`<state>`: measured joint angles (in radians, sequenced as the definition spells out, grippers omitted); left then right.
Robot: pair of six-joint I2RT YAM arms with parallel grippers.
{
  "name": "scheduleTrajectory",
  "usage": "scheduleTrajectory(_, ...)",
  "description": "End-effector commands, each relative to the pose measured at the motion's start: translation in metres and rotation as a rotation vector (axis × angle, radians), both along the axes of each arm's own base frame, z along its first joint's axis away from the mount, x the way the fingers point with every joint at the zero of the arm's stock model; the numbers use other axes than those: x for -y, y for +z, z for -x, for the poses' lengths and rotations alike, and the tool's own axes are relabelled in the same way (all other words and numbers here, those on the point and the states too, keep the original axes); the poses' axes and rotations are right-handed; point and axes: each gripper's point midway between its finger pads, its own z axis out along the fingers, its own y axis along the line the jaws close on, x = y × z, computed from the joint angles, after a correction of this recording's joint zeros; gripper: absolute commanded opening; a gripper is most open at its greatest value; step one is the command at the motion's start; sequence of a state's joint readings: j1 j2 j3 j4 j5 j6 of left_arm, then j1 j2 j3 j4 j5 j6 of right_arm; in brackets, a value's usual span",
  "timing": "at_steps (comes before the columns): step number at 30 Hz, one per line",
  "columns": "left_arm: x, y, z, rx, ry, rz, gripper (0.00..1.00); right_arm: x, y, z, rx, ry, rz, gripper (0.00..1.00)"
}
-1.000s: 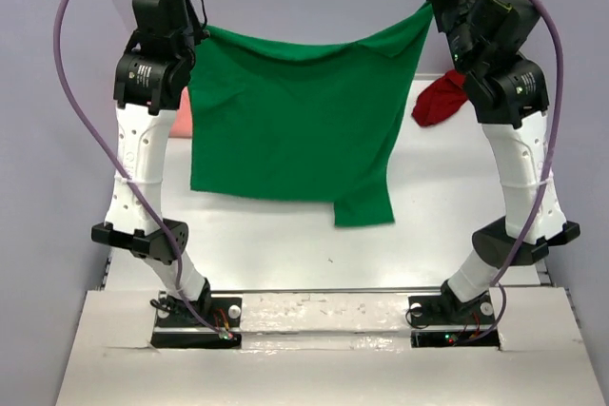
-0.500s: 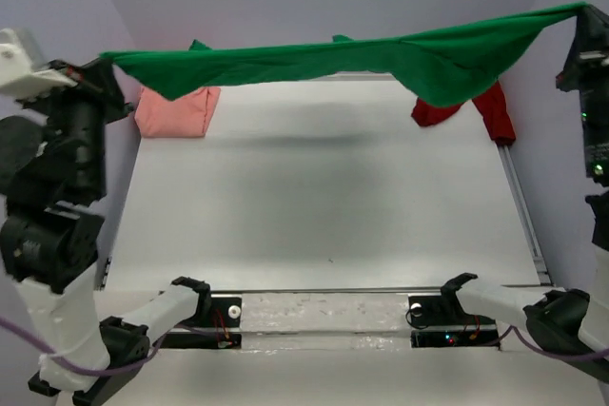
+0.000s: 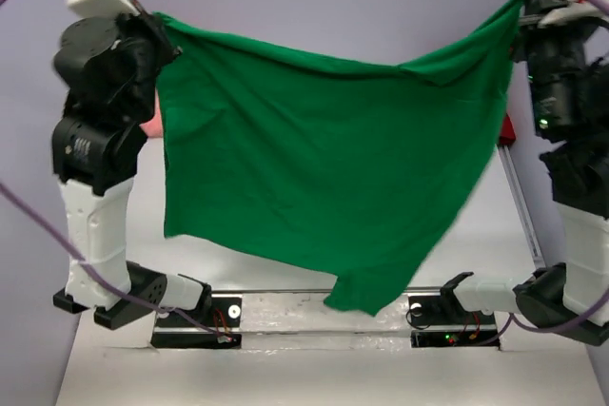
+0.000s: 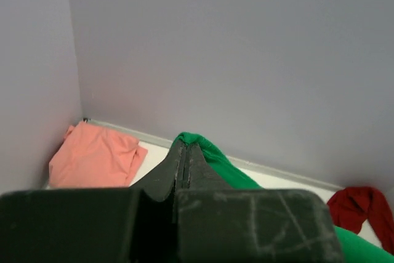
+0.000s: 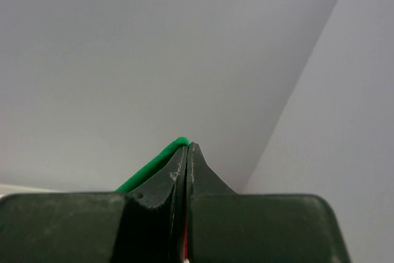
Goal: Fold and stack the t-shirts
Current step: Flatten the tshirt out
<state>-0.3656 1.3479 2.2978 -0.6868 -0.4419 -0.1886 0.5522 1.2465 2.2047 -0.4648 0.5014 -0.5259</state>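
Arms [image 3: 93, 149] raised wide apart, holding green t-shirt [image 3: 324, 168]

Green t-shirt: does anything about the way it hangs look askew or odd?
Yes. The green t-shirt, pinched at its upper corners by the left gripper and the right gripper, hangs unevenly. Its top edge sags in the middle, and its bottom edge slants down to a dangling flap right of centre. No damage shows.

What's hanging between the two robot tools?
The green t-shirt hangs spread between the left tool and right tool, each pinching a corner, in the top view.
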Motion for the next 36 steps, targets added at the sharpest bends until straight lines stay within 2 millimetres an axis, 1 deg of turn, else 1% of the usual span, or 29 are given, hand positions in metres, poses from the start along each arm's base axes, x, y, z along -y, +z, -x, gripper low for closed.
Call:
scheduleTrajectory(1, -0.012, -0.003, 0.009, 0.007, 0.053, -0.009, 0.0, -0.003, -0.003, -0.008, -0.012, -0.033, 0.004, 0.0)
scheduleTrajectory(2, -0.022, 0.024, 0.036, 0.138, 0.052, 0.019, 0.0, -0.004, -0.003, -0.006, -0.006, -0.015, -0.019, 0.0)
scheduleTrajectory(3, -0.021, 0.006, 0.027, 0.095, 0.065, -0.002, 0.0, -0.001, 0.002, 0.002, 0.016, -0.007, -0.02, 0.0)
scheduleTrajectory(5, -0.024, 0.011, 0.034, 0.102, 0.064, 0.008, 0.0, 0.002, 0.005, 0.005, 0.015, -0.01, -0.033, 0.0)
scheduleTrajectory(6, -0.022, 0.008, 0.024, 0.094, 0.079, -0.022, 0.0, -0.001, 0.006, 0.007, 0.027, 0.012, -0.028, 0.0)
scheduleTrajectory(8, -0.013, 0.009, 0.023, 0.042, 0.041, 0.001, 0.0, 0.002, 0.005, 0.003, 0.013, -0.019, -0.022, 0.0)
scheduleTrajectory(10, -0.012, 0.012, 0.019, 0.087, 0.048, -0.009, 0.0, -0.002, 0.006, 0.003, 0.017, 0.003, -0.023, 0.0)
scheduleTrajectory(11, -0.01, -0.001, 0.013, 0.02, 0.053, -0.021, 0.0, -0.001, 0.004, 0.0, 0.01, -0.013, -0.014, 0.0)
scheduleTrajectory(12, -0.012, 0.019, 0.027, 0.077, 0.033, 0.014, 0.0, -0.003, 0.002, -0.002, 0.004, -0.009, -0.013, 0.0)
scheduleTrajectory(14, -0.014, 0.02, 0.027, 0.1, 0.05, -0.001, 0.0, -0.001, 0.002, -0.002, 0.003, -0.017, -0.016, 0.0)
scheduleTrajectory(16, -0.006, 0.026, 0.042, 0.078, -0.022, 0.056, 0.0, -0.002, 0.003, -0.001, 0.009, -0.011, -0.015, 0.0)
scheduleTrajectory(17, -0.017, 0.06, 0.065, 0.22, -0.02, 0.1, 0.0, -0.003, 0.003, -0.001, 0.01, -0.005, -0.013, 0.0)
scheduleTrajectory(18, -0.008, 0.019, 0.03, 0.113, 0.028, 0.004, 0.01, -0.003, 0.001, -0.003, 0.004, -0.015, -0.015, 0.0)
scheduleTrajectory(20, -0.022, 0.011, 0.029, 0.046, 0.116, 0.006, 0.0, -0.002, 0.002, -0.006, -0.001, -0.028, -0.017, 0.0)
scheduleTrajectory(21, -0.015, 0.014, 0.034, 0.05, 0.057, 0.021, 0.0, -0.006, 0.0, -0.006, -0.006, -0.01, -0.011, 0.0)
scheduleTrajectory(22, -0.017, 0.039, 0.054, 0.166, 0.015, 0.076, 0.0, -0.007, -0.001, -0.008, -0.009, -0.011, -0.006, 0.0)
scheduleTrajectory(23, -0.005, 0.016, 0.037, 0.101, -0.002, 0.041, 0.0, -0.006, -0.002, -0.009, -0.013, -0.018, -0.008, 0.0)
scheduleTrajectory(24, -0.013, 0.006, 0.027, 0.076, 0.073, 0.016, 0.02, -0.006, -0.003, -0.011, -0.017, -0.026, -0.008, 0.0)
scheduleTrajectory(25, -0.016, 0.007, 0.026, 0.038, 0.093, 0.009, 0.0, -0.007, -0.003, -0.012, -0.017, -0.019, -0.007, 0.0)
scheduleTrajectory(26, -0.005, 0.011, 0.032, -0.019, 0.027, 0.044, 0.0, -0.008, -0.004, -0.012, -0.019, -0.018, 0.0, 0.0)
scheduleTrajectory(27, 0.008, -0.004, 0.024, -0.076, 0.0, 0.014, 0.0, -0.008, -0.003, -0.012, -0.017, -0.017, -0.004, 0.0)
scheduleTrajectory(28, 0.007, 0.006, 0.027, -0.033, 0.005, 0.026, 0.0, -0.008, -0.003, -0.011, -0.016, -0.014, -0.007, 0.0)
scheduleTrajectory(29, -0.012, 0.035, 0.042, 0.099, 0.062, 0.08, 0.0, -0.007, -0.003, -0.012, -0.017, -0.021, -0.006, 0.0)
scheduleTrajectory(31, 0.003, 0.011, 0.033, 0.054, 0.008, 0.046, 0.0, -0.008, -0.002, -0.012, -0.019, -0.017, -0.011, 0.0)
scheduleTrajectory(32, -0.002, 0.023, 0.056, 0.116, -0.033, 0.076, 0.0, -0.009, -0.003, -0.012, -0.017, -0.01, -0.008, 0.0)
scheduleTrajectory(33, 0.006, 0.014, 0.042, 0.13, -0.023, 0.052, 0.0, -0.009, -0.004, -0.012, -0.019, -0.012, -0.01, 0.0)
scheduleTrajectory(34, 0.003, 0.012, 0.038, 0.124, 0.008, 0.046, 0.0, -0.008, -0.004, -0.012, -0.021, -0.017, -0.012, 0.0)
scheduleTrajectory(35, 0.01, -0.019, 0.018, -0.013, 0.037, -0.024, 0.0, -0.01, -0.005, -0.015, -0.027, -0.017, -0.009, 0.0)
scheduleTrajectory(36, 0.009, 0.007, 0.035, 0.038, -0.001, 0.028, 0.0, -0.011, -0.005, -0.014, -0.025, -0.007, -0.006, 0.0)
